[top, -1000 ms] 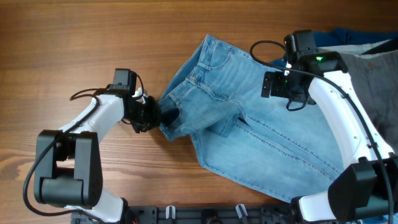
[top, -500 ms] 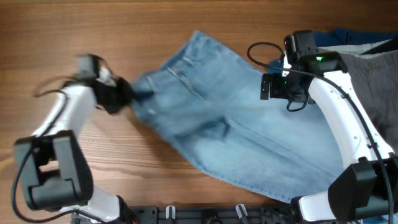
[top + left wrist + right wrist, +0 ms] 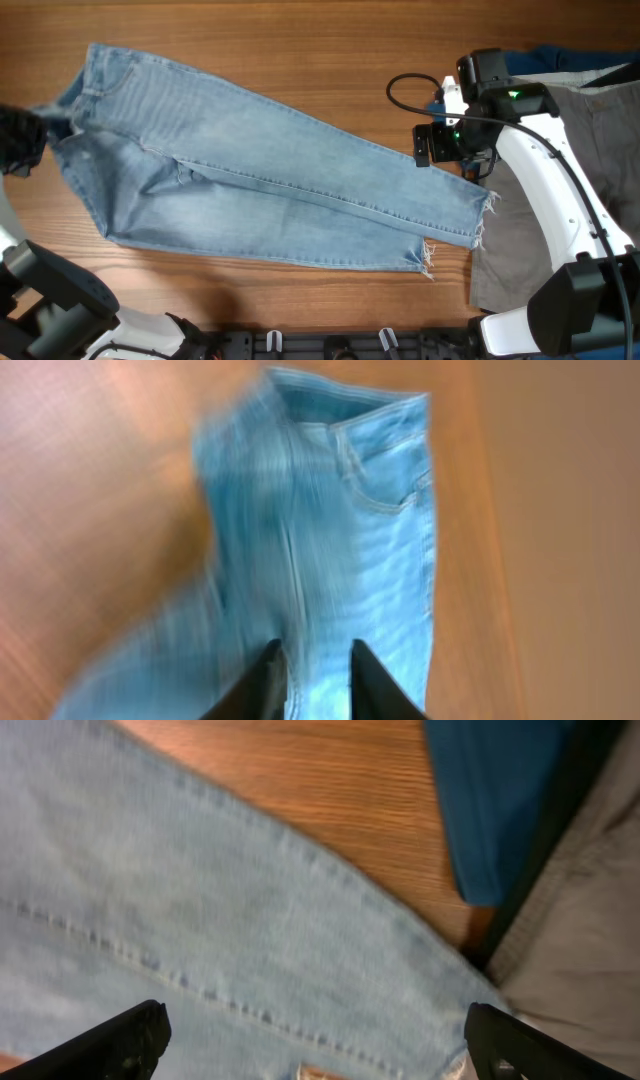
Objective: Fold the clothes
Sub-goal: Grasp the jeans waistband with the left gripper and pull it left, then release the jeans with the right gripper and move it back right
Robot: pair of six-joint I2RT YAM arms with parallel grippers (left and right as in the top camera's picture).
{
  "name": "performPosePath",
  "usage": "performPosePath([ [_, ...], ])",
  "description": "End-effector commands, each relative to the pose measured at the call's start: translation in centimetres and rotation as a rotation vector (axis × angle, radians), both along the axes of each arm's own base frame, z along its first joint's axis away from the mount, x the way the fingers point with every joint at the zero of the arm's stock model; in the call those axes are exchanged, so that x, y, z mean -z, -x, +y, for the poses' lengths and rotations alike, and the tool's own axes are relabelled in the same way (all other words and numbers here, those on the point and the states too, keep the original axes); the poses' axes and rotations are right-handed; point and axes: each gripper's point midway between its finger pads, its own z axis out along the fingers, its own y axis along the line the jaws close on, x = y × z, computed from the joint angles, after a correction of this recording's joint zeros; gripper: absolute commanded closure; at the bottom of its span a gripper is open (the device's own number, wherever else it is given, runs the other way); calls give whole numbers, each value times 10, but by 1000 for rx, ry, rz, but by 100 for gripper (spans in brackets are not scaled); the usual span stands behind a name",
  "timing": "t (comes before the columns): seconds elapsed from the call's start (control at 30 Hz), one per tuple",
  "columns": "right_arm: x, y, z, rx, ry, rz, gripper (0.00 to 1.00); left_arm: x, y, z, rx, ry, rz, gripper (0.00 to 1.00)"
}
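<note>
The light-blue jeans (image 3: 270, 190) lie stretched out on the wooden table, waist at the far left and frayed hems (image 3: 455, 235) at the lower right. My left gripper (image 3: 22, 140) is at the table's left edge, shut on the waist end. The left wrist view shows its fingers (image 3: 265, 682) close together with denim (image 3: 340, 530) pinched between them; that view is blurred. My right gripper (image 3: 445, 148) hovers over the leg near the hems. In the right wrist view its fingers (image 3: 125, 1040) stand wide apart and empty above the denim (image 3: 250, 940).
A grey garment (image 3: 590, 140) lies at the right under my right arm, with a dark-blue cloth (image 3: 560, 55) behind it. Both show in the right wrist view, blue cloth (image 3: 500, 800) and grey (image 3: 590, 930). Bare wood (image 3: 250, 40) lies behind the jeans.
My left gripper has swung far to the left with the waist in its grip, and the bunched jeans are drawn out long and flat. My right arm has barely moved.
</note>
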Motion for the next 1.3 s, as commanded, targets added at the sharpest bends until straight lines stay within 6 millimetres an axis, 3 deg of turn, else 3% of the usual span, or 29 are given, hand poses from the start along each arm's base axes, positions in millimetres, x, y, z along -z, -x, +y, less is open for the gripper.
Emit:
performPosePath([
  [0.0,-6,-1,7,-42,-40,-14,2,11,14,1,11,-1,69,66],
  [0.03,-4,0,7,-30,-41,-4,2,13,18,0,6,2,91,63],
  [0.1,2,2,7,-26,-40,13,2,16,23,-2,2,10,118,43],
  [0.17,8,6,6,-26,-38,29,2,19,27,-4,0,21,136,31],
  [0.23,15,10,5,-25,-35,52,4,20,30,-6,0,33,148,24],
  [0.4,27,15,5,-12,-31,107,8,25,36,-18,12,68,188,23],
  [0.53,37,18,2,41,-15,153,0,27,35,-35,49,90,218,20],
  [0.63,45,12,-10,158,43,158,1,28,27,-55,127,79,231,18],
  [0.77,53,8,-11,138,57,160,0,30,20,-84,228,70,257,17],
  [0.93,63,10,-36,158,206,182,0,32,15,-119,333,70,287,16],
  [1.07,71,12,-46,323,237,205,0,34,13,-142,397,57,318,15],
  [1.2,76,-10,-41,421,142,145,1,35,9,-162,452,41,329,15],
  [1.27,75,-27,-26,328,15,102,20,35,8,-170,475,38,330,15],
])
